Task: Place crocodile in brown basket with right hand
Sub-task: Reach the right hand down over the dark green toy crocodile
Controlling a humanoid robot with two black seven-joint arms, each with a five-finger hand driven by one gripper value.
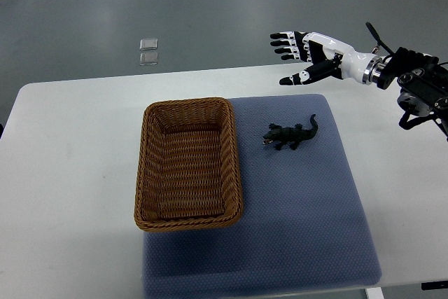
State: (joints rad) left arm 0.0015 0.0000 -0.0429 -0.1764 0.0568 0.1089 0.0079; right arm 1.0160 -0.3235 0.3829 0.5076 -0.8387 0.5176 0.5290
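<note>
On the white rounded tabletop [63, 173]: 1 blue-grey textured fabric mat [308, 222], covering the centre-to-right part and reaching the near edge. 1 brown woven wicker rectangular basket [236, 173] sits on the mat's left edge, partly over bare tabletop, w/ nothing inside. 1 small black plastic toy crocodile [290, 134] lies on the mat just right of the basket's far-right corner, not touching it, snout toward the basket, tail toward the far right.

1 robot hand in view: white-and-black right hand [311, 55], arm entering from the right edge, held over the tabletop's far edge near the mat's far-right corner. Fingers [283, 42] spread wide, pointing left, thumb apart, holding nothing. Crocodile is on the near side of the hand, slightly left, well apart, no contact.

Beyond the table on grey floor: 2 small clear square pieces [148, 44], just beside each other.
</note>
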